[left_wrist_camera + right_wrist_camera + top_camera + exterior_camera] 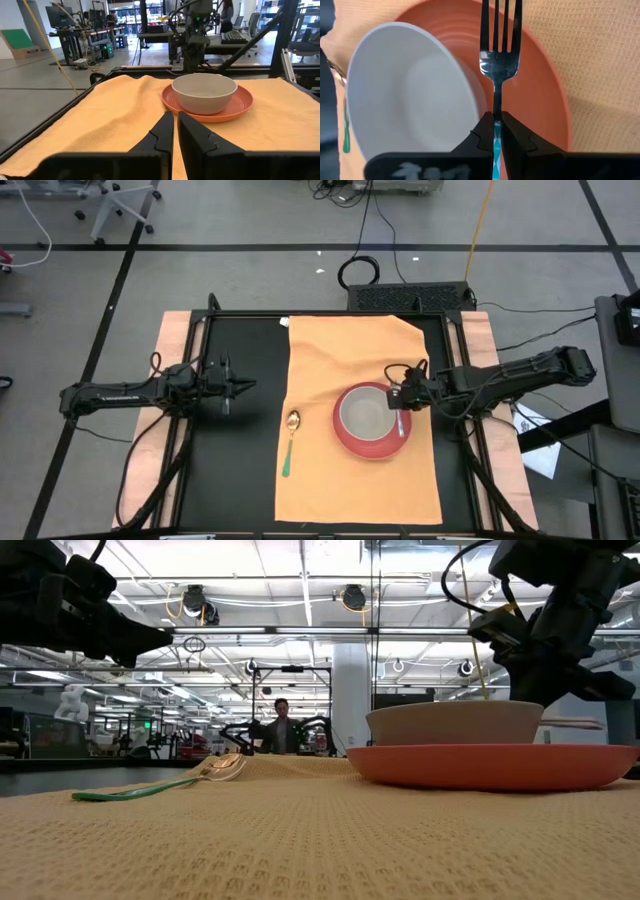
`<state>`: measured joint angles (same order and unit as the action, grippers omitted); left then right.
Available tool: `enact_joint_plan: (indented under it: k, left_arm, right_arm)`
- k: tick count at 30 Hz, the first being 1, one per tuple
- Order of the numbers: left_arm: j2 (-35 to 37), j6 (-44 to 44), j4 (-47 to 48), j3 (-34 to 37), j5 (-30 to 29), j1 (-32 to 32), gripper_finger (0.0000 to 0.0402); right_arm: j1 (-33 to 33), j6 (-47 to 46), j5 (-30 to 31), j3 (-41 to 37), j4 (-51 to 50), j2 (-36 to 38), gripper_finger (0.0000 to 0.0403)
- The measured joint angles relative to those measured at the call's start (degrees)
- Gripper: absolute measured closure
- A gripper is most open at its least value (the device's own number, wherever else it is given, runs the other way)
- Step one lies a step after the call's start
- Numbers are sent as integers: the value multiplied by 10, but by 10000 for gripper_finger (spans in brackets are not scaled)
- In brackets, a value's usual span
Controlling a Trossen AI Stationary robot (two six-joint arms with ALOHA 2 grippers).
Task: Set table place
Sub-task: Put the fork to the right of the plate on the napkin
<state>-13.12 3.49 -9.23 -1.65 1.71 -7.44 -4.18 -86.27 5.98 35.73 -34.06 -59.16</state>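
The orange-tan cloth mat point(360, 350) lies flat on the black tabletop. On it sits a round red plate point(345, 442) carrying a grey bowl point(365, 412). A spoon with a green handle point(289, 442) lies on the mat to the plate's left. My right gripper point(400, 396) hovers over the plate's right side, shut on a fork point(499, 50) with metal tines and a teal handle. My left gripper point(243, 388) waits shut above the bare tabletop, left of the mat, aimed at the bowl point(204, 92). My right gripper pinches the fork between its two fingers at the neck point(496, 107), just behind the tines, where the teal handle point(496, 145) starts. The tines stick out ahead of the fingertips. The fork point(572, 724) is lifted clear, about level, above the plate's right part beside the bowl.
Bare black tabletop point(230, 470) lies left of the mat, bounded by the table's frame rails. The mat's near part point(360, 490) and far part hold nothing. A person point(281, 725) stands far off in the room behind.
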Motion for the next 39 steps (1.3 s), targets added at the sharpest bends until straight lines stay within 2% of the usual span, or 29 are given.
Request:
enact_joint_plan:
  k: [27,39]
  left_arm:
    - [0,3,-1,0,14,0,371]
    - [0,3,-1,0,14,0,371]
  right_arm:
    - [14,21,0,0,-6,-82,399]
    - [35,51,-15,0,-12,-87,399]
